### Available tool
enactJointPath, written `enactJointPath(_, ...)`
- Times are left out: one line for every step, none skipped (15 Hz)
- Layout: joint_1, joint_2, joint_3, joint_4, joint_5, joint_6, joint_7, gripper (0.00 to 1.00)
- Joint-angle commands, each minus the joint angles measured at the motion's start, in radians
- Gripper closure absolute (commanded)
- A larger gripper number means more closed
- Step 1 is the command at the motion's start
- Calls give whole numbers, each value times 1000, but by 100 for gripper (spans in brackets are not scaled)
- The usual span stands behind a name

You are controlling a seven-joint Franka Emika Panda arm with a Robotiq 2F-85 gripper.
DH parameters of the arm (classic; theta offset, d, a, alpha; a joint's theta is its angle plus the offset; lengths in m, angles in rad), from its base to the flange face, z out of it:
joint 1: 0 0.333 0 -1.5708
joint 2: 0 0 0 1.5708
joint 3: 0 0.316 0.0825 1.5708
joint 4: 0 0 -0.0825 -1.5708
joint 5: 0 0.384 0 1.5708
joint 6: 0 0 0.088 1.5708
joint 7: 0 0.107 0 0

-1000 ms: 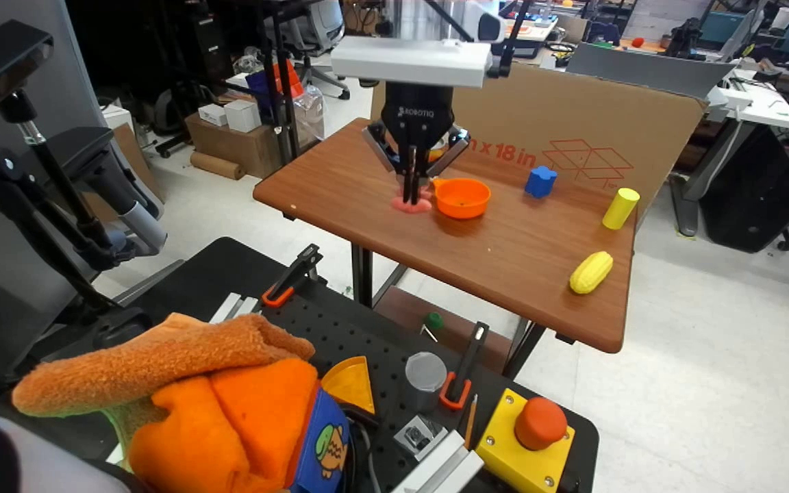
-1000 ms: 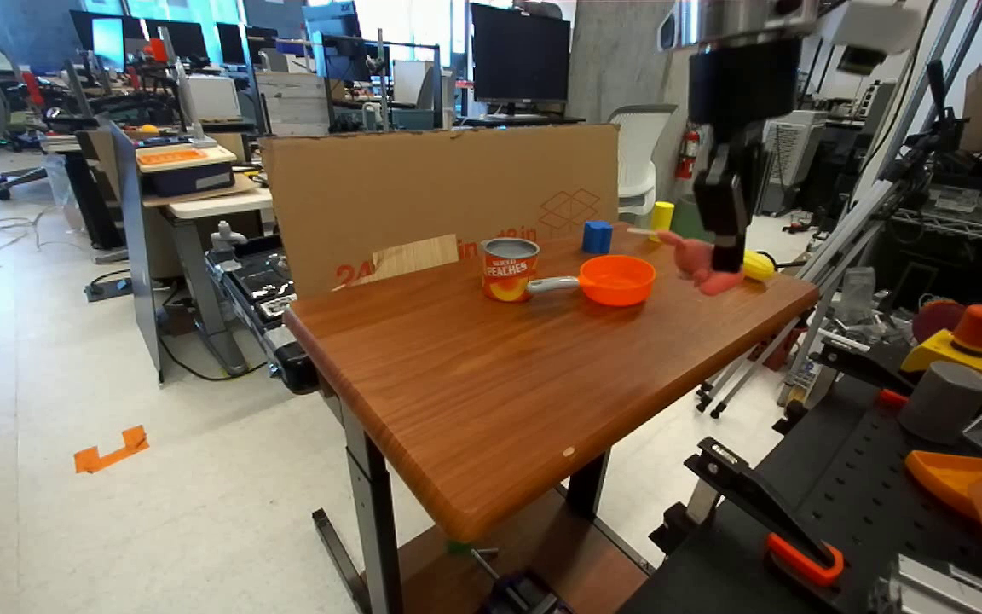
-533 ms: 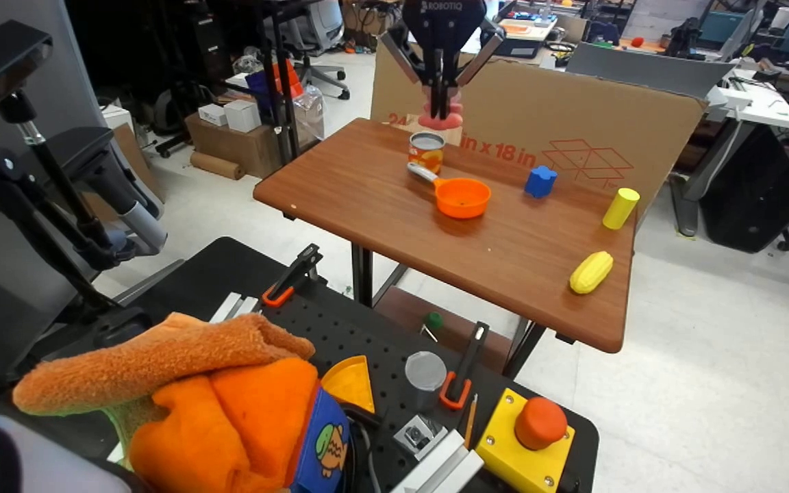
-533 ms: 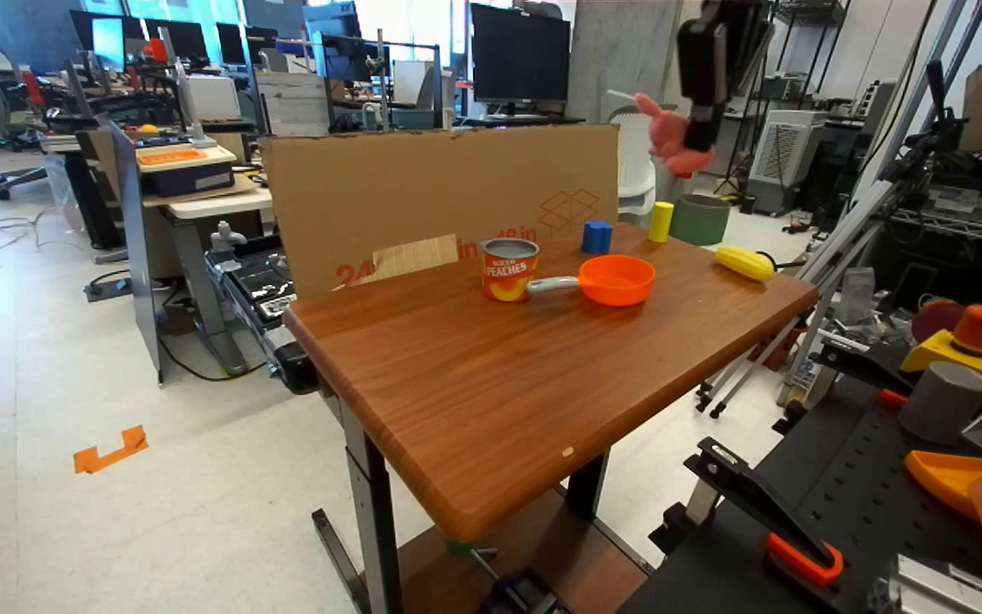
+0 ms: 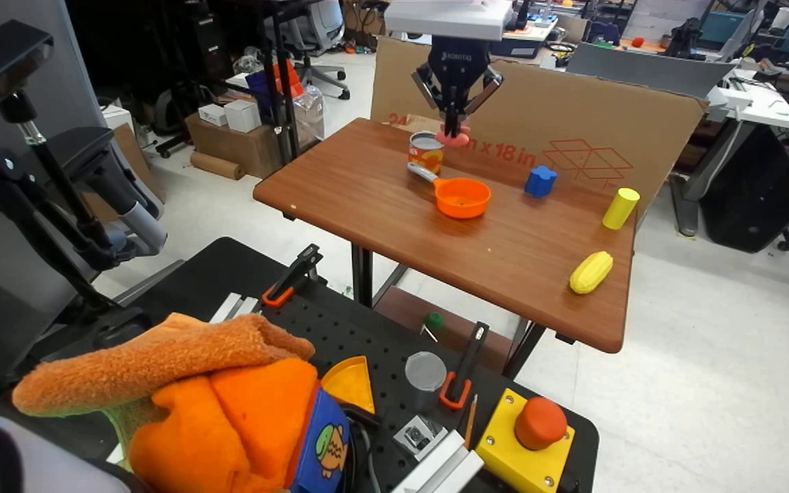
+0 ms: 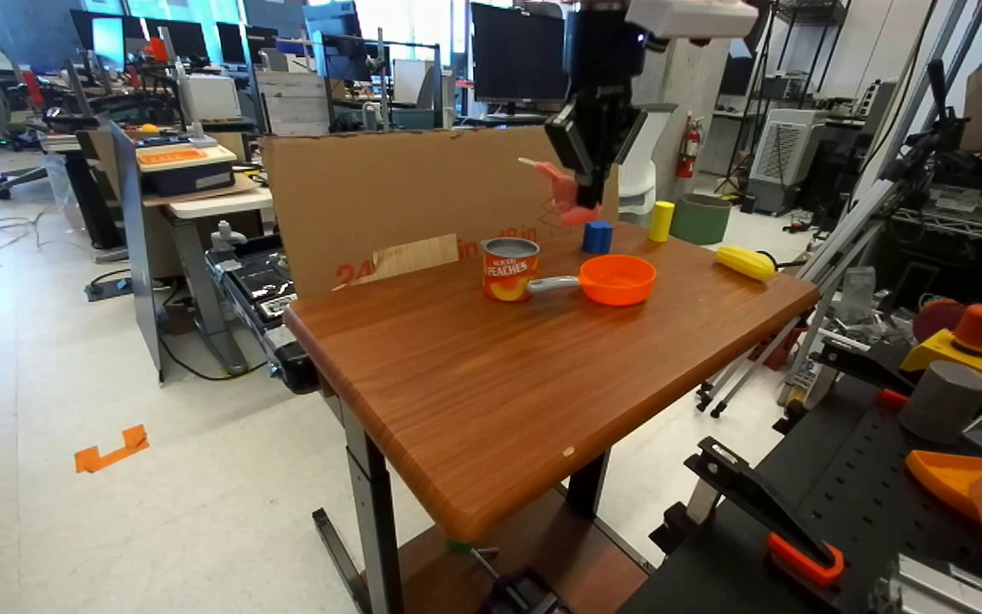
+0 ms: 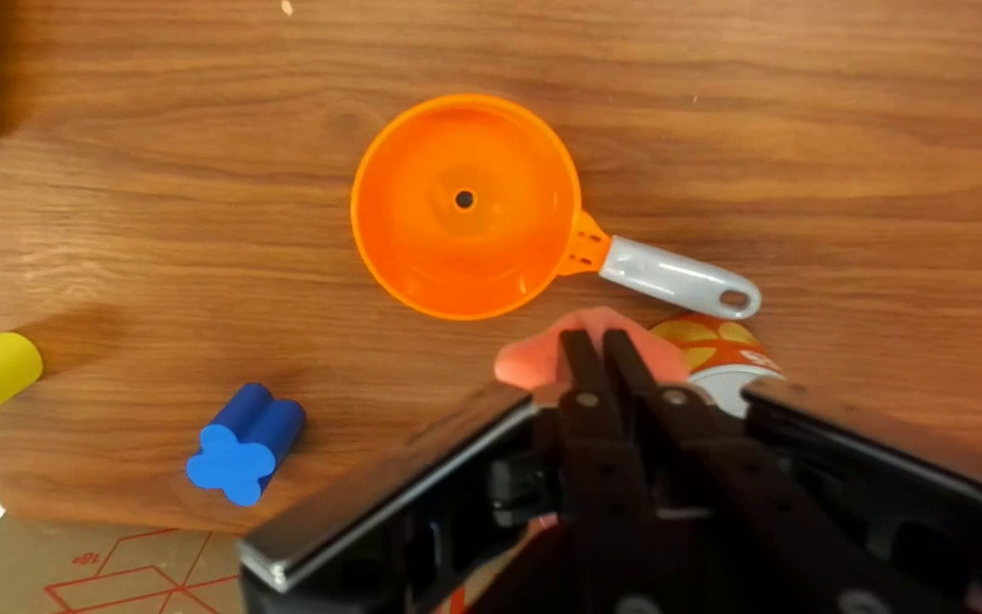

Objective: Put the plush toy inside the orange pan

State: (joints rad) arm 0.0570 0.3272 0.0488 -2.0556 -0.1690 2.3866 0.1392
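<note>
The plush toy (image 5: 459, 139) is pink and sits between my fingers, off the table, in both exterior views. My gripper (image 5: 451, 133) is shut on it. It also shows in the wrist view (image 7: 525, 362), spreading out on both sides of the fingertips (image 7: 597, 337). A thin pale stick end points out of the toy (image 6: 555, 179) in an exterior view. The orange pan (image 5: 463, 198), with a grey handle, stands on the table in both exterior views. In the wrist view the pan (image 7: 465, 256) lies just beyond the fingertips, and its bowl shows no contents.
A peaches can (image 6: 510, 269) stands by the pan's handle, partly behind the toy in the wrist view. A blue block (image 5: 540, 182), a yellow cylinder (image 5: 620, 209) and a yellow corn piece (image 5: 591, 272) are on the table. A cardboard sheet (image 6: 423, 188) stands along one edge.
My gripper first rose with the toy in it, then came partly down. In an exterior view it has shifted left, toward the can and cardboard. The pan and other objects have not moved.
</note>
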Motion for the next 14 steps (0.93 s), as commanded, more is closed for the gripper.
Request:
enactJointPath(32, 117, -36, 122, -12, -37, 45, 99)
enactJointPath(38, 135, -43, 134, -14, -38, 50, 99)
enactJointPath(38, 123, -48, 111, -10, -35, 50, 99)
enactJointPath(41, 131, -54, 112, -10, -34, 56, 99)
enactJointPath(43, 130, -60, 101, -13, -31, 59, 99)
enactJointPath(46, 129, -68, 91, -15, -30, 68, 99)
enactJointPath(49, 125, -76, 80, -20, -27, 77, 99)
enactJointPath(52, 122, -83, 71, -22, -24, 89, 99)
enactJointPath(54, 120, -90, 62, -24, -22, 98, 99)
enactJointPath(55, 122, -96, 59, -26, -20, 107, 99)
enactJointPath(55, 128, -102, 62, -23, -27, 118, 99)
enactJointPath(54, 132, -105, 61, -19, -34, 126, 99)
enactJointPath(52, 137, -109, 59, -18, -37, 133, 99)
enactJointPath(52, 141, -114, 56, -19, -40, 140, 99)
